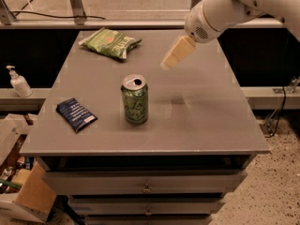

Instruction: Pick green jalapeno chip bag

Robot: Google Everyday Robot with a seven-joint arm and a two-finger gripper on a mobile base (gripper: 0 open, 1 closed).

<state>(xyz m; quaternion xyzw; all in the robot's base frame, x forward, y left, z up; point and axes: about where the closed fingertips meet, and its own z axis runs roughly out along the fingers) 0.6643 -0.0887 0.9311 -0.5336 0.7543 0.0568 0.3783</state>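
Note:
The green jalapeno chip bag [110, 42] lies flat at the far left of the grey table [201, 116], light green with white lettering and a red-orange mark. My gripper [169, 63] hangs above the table's far middle, to the right of the bag and apart from it, pointing down and left. It holds nothing that I can see. The white arm [225, 6] comes in from the upper right.
A green soda can [135, 100] stands upright in the table's middle. A small dark blue packet [76, 114] lies near the left front edge. A soap dispenser [18, 81] stands on a ledge at left. Cardboard boxes [18, 186] sit on the floor, lower left.

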